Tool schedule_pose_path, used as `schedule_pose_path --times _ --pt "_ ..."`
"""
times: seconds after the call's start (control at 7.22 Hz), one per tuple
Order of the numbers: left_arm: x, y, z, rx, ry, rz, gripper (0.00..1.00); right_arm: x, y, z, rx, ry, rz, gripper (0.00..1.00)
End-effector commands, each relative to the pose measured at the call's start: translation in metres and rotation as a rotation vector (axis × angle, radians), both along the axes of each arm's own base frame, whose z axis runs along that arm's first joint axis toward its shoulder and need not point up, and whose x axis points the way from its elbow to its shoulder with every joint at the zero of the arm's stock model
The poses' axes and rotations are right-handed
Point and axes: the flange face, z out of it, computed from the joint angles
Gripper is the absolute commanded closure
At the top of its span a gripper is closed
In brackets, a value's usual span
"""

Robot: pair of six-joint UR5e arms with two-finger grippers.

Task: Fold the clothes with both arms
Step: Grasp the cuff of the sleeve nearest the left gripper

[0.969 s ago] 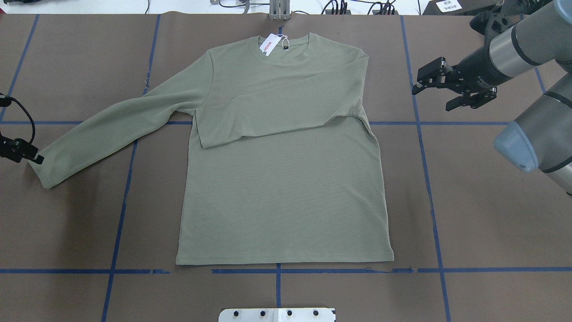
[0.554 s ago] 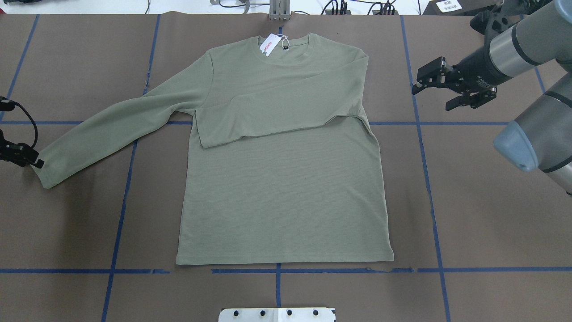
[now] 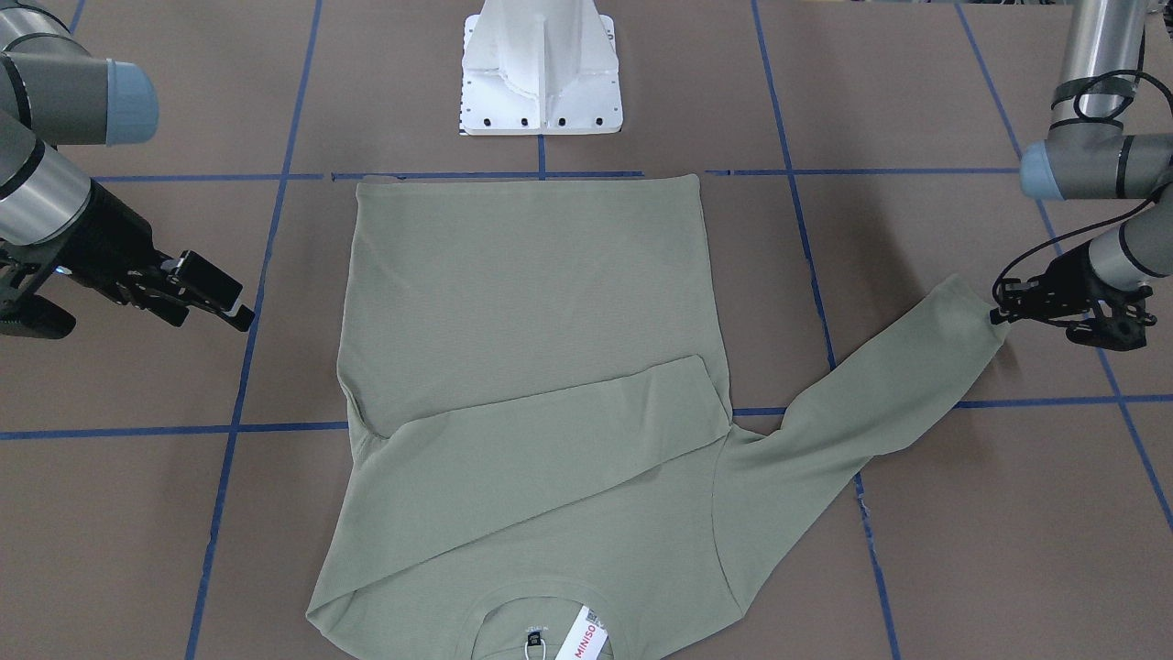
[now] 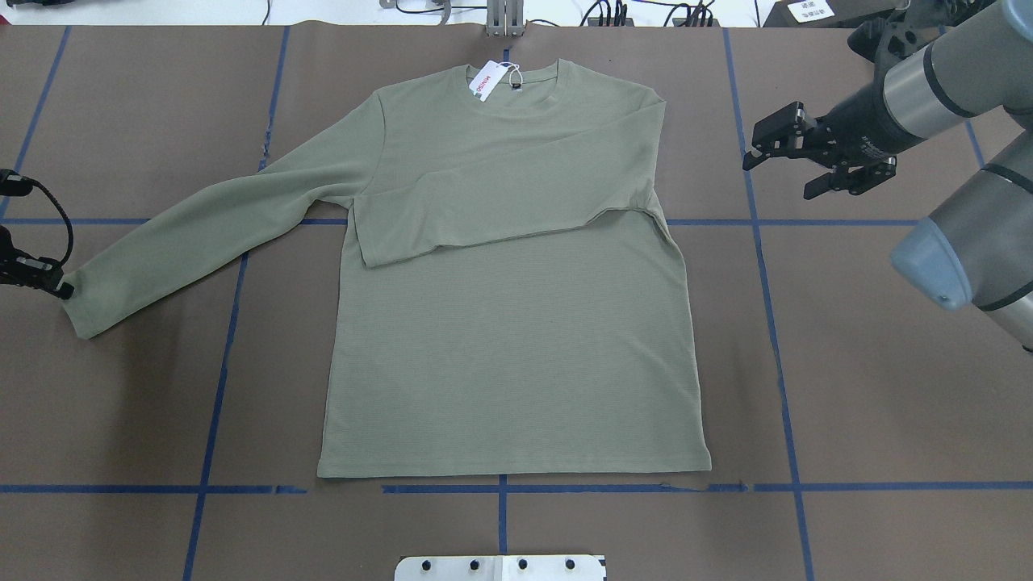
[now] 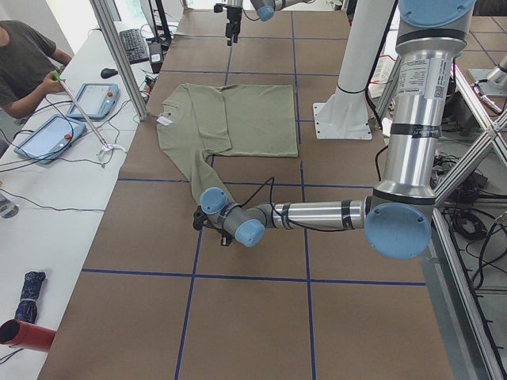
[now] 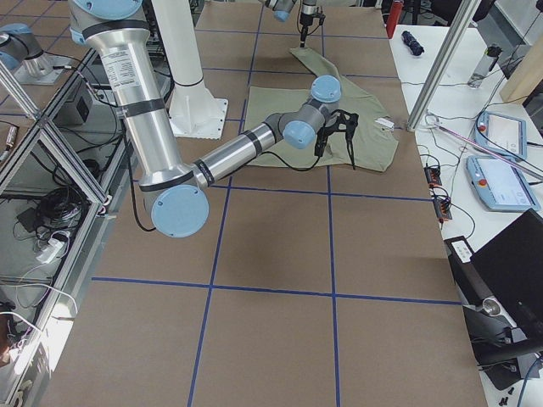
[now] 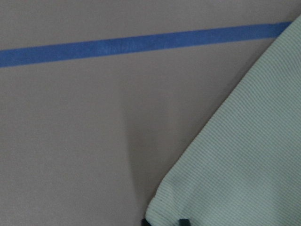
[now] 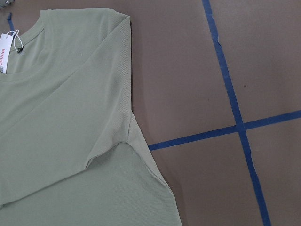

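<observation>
At the cuff (image 3: 960, 310), the left tool (image 3: 997, 316) has shifted.

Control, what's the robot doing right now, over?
Left gripper at outstretched cuff, grip unclear. Right gripper open, beside shirt. Shirt flat, other sleeve folded across chest. Hang tag at collar, not in the way.

Left claw (image 4: 58, 286) is cut by the overhead view's edge at 9 o'clock; its wrist camera shows only dark tips at 6 o'clock, so the grip on the shirt (image 3: 531, 302) cuff is unreadable. Front view clips collar and hang tag (image 3: 586, 639) at 6 o'clock
</observation>
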Motion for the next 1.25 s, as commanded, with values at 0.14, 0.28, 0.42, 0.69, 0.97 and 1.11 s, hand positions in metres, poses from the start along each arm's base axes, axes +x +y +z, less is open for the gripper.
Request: schedule_pose_path --times 0.14,0.28,0.42,0.69,0.97,1.11 --pt "0.004 0.006 -0.128 0.045 0.19 0.005 1.0 0.026 -0.001 0.007 -0.009 0.002 0.034 0.0" --pt "0.012 -0.007 -0.196 0.021 0.247 -0.056 1.0 0.039 -0.002 0.018 -0.016 0.013 0.051 0.0" --pt "0.03 -0.03 -0.275 -0.04 0.311 -0.134 1.0 0.061 -0.002 0.04 0.027 0.044 0.039 0.0" --pt "0.145 -0.024 -0.411 -0.098 0.38 -0.243 1.0 0.115 0.003 0.095 0.159 0.133 -0.015 0.0" --pt "0.248 -0.034 -0.515 -0.141 0.434 -0.337 1.0 0.128 0.004 0.103 0.176 0.145 -0.016 0.0" --pt "0.303 -0.057 -0.578 -0.187 0.444 -0.393 1.0 0.135 0.005 0.103 0.174 0.142 -0.006 0.0"
